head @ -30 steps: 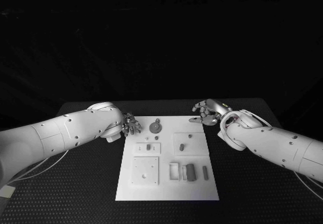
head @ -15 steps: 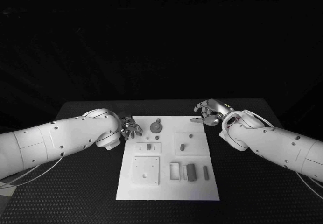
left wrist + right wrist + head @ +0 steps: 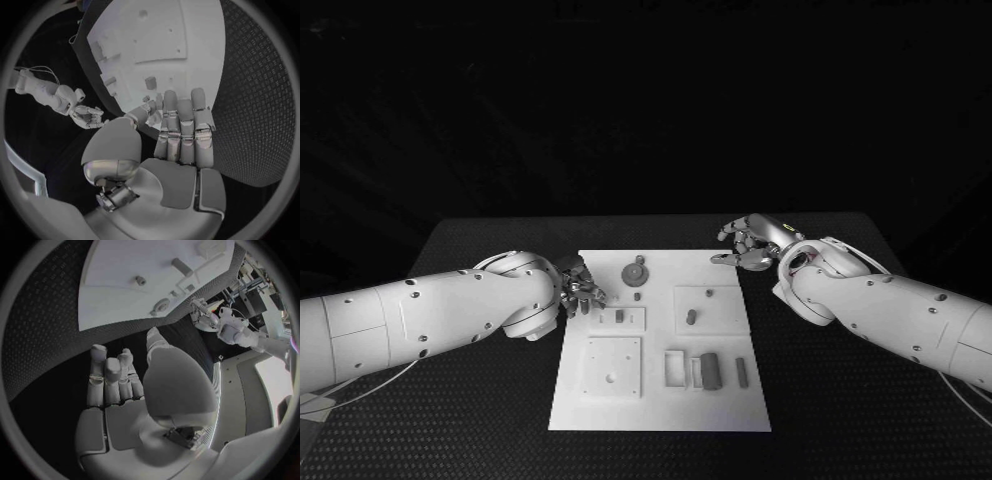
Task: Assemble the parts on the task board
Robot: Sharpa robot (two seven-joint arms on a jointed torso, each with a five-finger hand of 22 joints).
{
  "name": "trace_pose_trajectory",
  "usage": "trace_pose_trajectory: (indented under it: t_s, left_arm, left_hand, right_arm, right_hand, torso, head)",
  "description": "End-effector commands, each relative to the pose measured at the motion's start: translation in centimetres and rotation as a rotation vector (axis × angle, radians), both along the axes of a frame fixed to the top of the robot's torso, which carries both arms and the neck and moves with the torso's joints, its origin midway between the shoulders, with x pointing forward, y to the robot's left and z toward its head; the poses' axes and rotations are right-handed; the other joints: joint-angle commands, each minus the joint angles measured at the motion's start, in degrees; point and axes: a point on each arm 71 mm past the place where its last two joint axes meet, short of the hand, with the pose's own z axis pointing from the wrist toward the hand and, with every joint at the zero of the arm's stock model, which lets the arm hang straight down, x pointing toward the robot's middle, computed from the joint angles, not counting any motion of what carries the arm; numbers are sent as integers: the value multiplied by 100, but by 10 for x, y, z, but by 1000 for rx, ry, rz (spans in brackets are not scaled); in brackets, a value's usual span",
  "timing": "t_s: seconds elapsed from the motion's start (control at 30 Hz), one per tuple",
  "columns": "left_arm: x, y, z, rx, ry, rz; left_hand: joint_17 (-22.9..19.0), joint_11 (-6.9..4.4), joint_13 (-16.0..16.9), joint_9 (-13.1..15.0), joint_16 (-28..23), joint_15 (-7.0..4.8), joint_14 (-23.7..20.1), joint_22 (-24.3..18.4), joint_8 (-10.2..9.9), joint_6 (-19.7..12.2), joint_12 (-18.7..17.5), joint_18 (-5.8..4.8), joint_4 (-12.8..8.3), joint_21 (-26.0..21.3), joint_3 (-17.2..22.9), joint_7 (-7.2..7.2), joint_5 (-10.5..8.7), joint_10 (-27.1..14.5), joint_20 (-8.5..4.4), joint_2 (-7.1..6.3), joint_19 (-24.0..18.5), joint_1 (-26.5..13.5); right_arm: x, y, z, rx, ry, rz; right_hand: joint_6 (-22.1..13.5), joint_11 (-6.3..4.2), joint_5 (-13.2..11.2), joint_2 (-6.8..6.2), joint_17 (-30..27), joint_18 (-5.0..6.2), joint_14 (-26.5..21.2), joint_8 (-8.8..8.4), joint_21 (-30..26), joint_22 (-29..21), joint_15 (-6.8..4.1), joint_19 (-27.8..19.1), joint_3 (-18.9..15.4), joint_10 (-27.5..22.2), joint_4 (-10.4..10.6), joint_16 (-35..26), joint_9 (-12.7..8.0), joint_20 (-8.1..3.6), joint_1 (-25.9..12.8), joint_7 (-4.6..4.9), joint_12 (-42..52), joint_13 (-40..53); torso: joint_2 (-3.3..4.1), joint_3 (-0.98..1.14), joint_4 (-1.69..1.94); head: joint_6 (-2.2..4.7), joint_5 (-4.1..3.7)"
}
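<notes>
The white task board [image 3: 661, 400] lies in the middle of the black table. On it sit grey parts: a round gear-like piece [image 3: 635, 272] at the far end, short pegs [image 3: 619, 315] [image 3: 689, 317] on two raised squares, and a dark long block [image 3: 710, 368] near the front. My left hand [image 3: 581, 286] hovers at the board's left edge, its fingers nearly closed and most likely holding a small piece. At the board's far right corner my right hand [image 3: 750, 243] is loosely curled and holds nothing [image 3: 119, 380], above bare table beside the board [image 3: 125, 285].
A white square plate [image 3: 612, 365] and a slim grey piece [image 3: 740, 370] lie at the board's near end. Black table mat [image 3: 848, 400] surrounds the board on all sides.
My left arm has slid toward me along the board's left edge, bringing the hand level with the raised squares. The right hand has barely shifted.
</notes>
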Motion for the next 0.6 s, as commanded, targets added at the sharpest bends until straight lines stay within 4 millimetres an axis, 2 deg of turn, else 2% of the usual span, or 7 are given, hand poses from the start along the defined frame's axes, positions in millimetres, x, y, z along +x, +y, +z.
trace_pose_trajectory:
  t_s: [0.03, 0.2, 0.4, 0.6]
  left_arm:
    - [-1, 0, -1, 26, 15, -10]
    - [-4, 0, -5, 48, 55, -32]
    - [-4, -1, -6, 67, 66, -47]
    - [-4, -3, -9, 70, 65, -50]
  left_hand:
    - [-8, 11, 0, 8, 22, -7, 26, 5, 11, 38, 13, -83, -221, 33, 259, -2, 24, 37, 2, 16, 29, 57]
    - [-8, 12, 0, 6, 21, -7, 25, 8, 10, 37, 13, -83, -212, 31, 263, -1, 21, 35, 4, 10, 28, 50]
    - [-8, 13, -1, 5, 21, -6, 23, 10, 9, 35, 12, -83, -206, 29, 265, 0, 20, 33, 5, 5, 26, 44]
    - [-7, 12, 0, 4, 22, -5, 22, 12, 10, 36, 13, -83, -204, 27, 267, 0, 22, 34, 5, 0, 25, 42]
  right_arm:
    - [-1, 1, -1, -3, 9, 8]
    - [-1, 1, 0, -3, 8, 8]
    - [-1, 1, 0, -2, 8, 9]
    - [-1, 2, 0, -2, 8, 9]
  right_hand:
    - [-120, 6, -2, -13, -10, 173, -45, -35, -1, 4, 10, -5, 38, -42, 9, 37, 10, -46, -67, 177, 17, -6]
    - [-120, 6, -2, -14, -10, 173, -46, -36, -1, 4, 10, -6, 41, -43, 9, 38, 10, -45, -70, 177, 18, -7]
    - [-120, 6, -2, -15, -11, 173, -47, -35, -1, 5, 10, -7, 44, -44, 9, 38, 11, -45, -71, 177, 19, -8]
    - [-121, 6, -2, -16, -12, 173, -48, -35, -1, 5, 10, -9, 47, -45, 8, 39, 12, -45, -72, 178, 19, -9]
  torso:
    - [2, -1, -3]
    - [1, -5, 5]
    - [6, -4, -10]
    - [7, -1, -8]
  head:
    - [-7, 12]
    - [-35, 29]
    - [-47, 52]
    - [-61, 59]
